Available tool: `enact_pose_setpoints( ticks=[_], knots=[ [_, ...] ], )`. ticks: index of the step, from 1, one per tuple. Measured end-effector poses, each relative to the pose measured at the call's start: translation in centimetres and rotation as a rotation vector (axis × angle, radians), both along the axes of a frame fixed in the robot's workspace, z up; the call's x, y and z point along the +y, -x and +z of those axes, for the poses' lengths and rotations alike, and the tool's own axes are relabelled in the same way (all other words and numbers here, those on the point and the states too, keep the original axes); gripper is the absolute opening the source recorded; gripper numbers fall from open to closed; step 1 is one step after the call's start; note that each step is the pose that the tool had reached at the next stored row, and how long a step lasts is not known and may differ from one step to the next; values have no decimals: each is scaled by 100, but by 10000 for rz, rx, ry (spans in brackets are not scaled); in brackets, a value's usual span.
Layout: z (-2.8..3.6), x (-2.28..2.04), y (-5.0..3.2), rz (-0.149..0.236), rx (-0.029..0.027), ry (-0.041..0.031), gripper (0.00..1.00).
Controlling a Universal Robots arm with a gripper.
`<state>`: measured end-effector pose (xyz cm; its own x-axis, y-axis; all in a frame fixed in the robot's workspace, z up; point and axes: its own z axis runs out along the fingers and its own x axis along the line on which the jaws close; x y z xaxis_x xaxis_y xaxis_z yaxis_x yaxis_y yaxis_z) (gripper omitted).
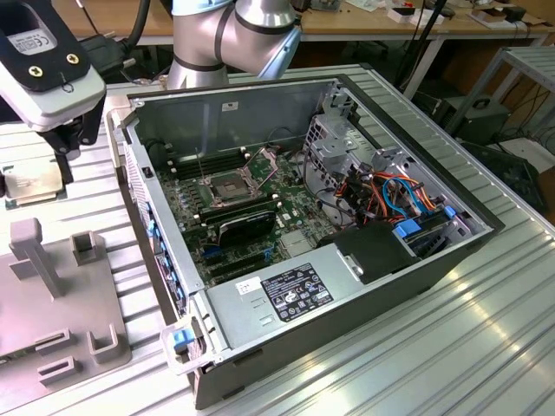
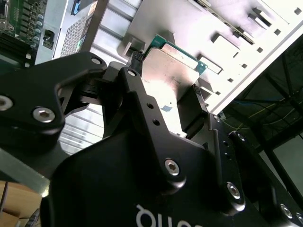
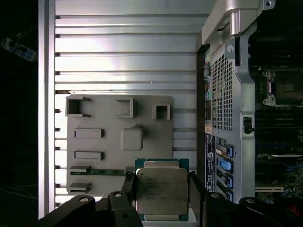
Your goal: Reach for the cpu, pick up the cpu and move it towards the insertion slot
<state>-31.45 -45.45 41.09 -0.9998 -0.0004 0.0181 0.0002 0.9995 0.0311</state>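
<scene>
Gripper (image 3: 161, 191): black two-finger unit, fingers (image 3: 128, 187) set either side of cpu, pads close against its edges; looks clamped on it in both wrist views, contact not fully clear. In exterior view, gripper (image 1: 65, 143) hangs over grey fixture plate at exterior view's left, outside pc case.

Cpu (image 3: 161, 190): pale silvery lid on green substrate, square, flat. Sits between fingers, above edge of fixture plate nearest pc case wall. Second wrist view: cpu (image 2: 171, 75) lid shiny, green rim at far corner. Exterior view: cpu (image 1: 30, 184) partly visible under gripper, held up off the table.

Fixture plate (image 3: 94, 120): grey, w/ raised blocks, brackets and slot-shaped recesses; lies on ribbed aluminium table (image 3: 123, 47).

Pc case (image 1: 408, 286): open, side panel off, on same table, beside fixture plate. Motherboard inside, coloured cables at case's far side, silver psu w/ label near front corner.

Insertion slot (image 1: 224, 186): square socket, metal frame, dark centre, hinged plate raised; on motherboard toward case's rear wall. Well apart from cpu, case wall between them. First wrist view: insertion slot (image 3: 285, 87) inside case.

Black card w/ curved shroud (image 1: 247, 227): just beside socket, toward case front.
</scene>
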Motion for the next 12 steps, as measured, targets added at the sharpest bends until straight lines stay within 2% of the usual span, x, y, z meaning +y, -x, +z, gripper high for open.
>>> enact_pose_setpoints(
  ticks=[12],
  knots=[
    [-1,0,-162,-1,0,-1,55]
  ],
)
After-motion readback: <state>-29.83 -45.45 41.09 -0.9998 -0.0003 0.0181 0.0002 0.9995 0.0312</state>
